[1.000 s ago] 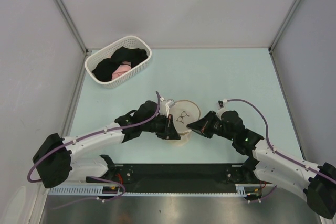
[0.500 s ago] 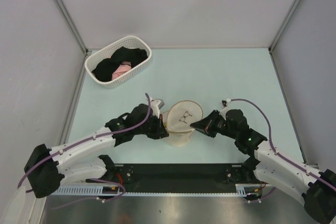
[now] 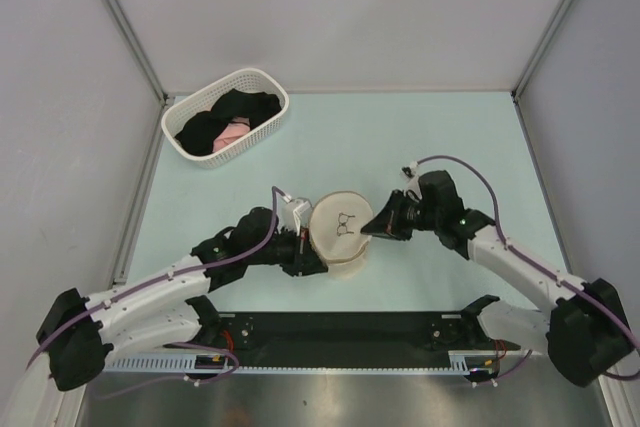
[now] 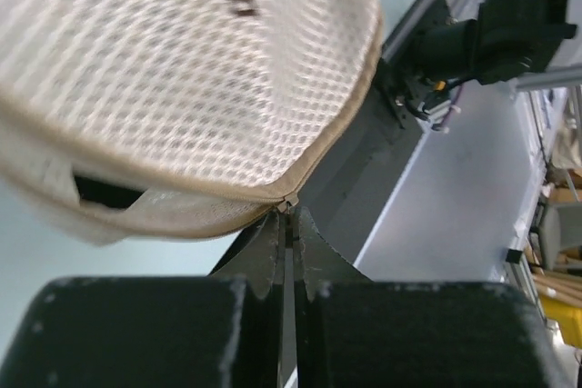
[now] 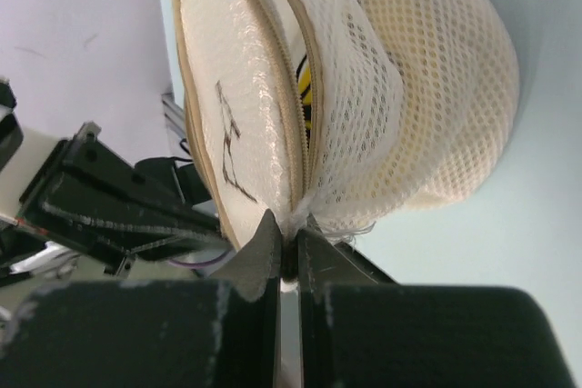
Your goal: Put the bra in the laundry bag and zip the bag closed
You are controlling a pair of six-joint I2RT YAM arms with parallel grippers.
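The laundry bag (image 3: 340, 235) stood between the left gripper (image 4: 287, 217), pinched tight on its zipper seam, and the right gripper (image 5: 289, 233), clamped on the opposite rim. The yellow bra (image 5: 306, 88) showed inside its gap.

The pale green table (image 3: 400, 137) is carrying 2 things. A white slotted basket (image 3: 247, 142) is sitting in its far left corner. The cream mesh laundry bag (image 3: 340, 237) is resting near the middle, toward the near edge and well apart from the basket.

Between left pincer (image 4: 287, 221) and right pincer (image 5: 287, 243), laundry bag (image 3: 338, 233); basket (image 3: 226, 117) behind-left.
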